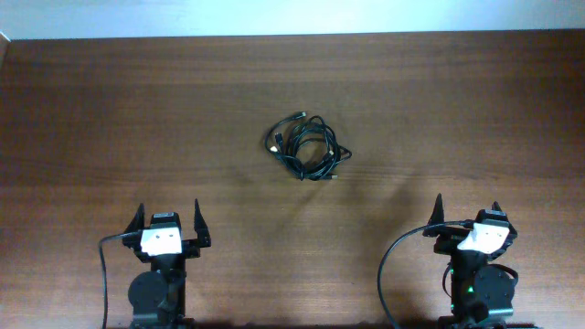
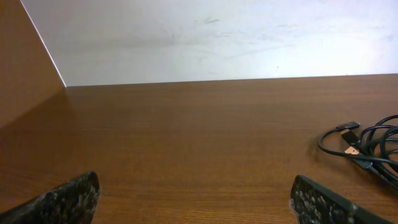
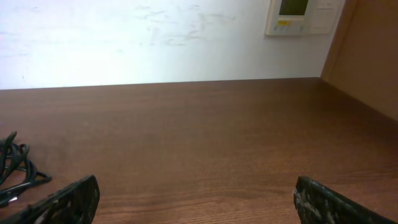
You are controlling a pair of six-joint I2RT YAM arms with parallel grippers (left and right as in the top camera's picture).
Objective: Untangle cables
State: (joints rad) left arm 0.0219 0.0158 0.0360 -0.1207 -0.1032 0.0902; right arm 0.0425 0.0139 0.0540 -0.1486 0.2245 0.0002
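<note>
Cables (image 1: pixel 306 146): one looped bundle, middle of table (image 1: pixel 91 110), well apart from left gripper (image 1: pixel 168 212) and right gripper (image 1: pixel 467 206), both spread wide, empty; risk: pinching several strands together would likely tighten the tangle.

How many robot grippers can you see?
2. The left gripper sits at the near edge on the left, the right gripper at the near edge on the right. Both are open; the cables lie ahead, between them. None seems hidden.

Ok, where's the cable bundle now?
Overhead, the cables lie bundled near the middle of the table, ahead of and between the left tool and right tool, touching neither.
</note>
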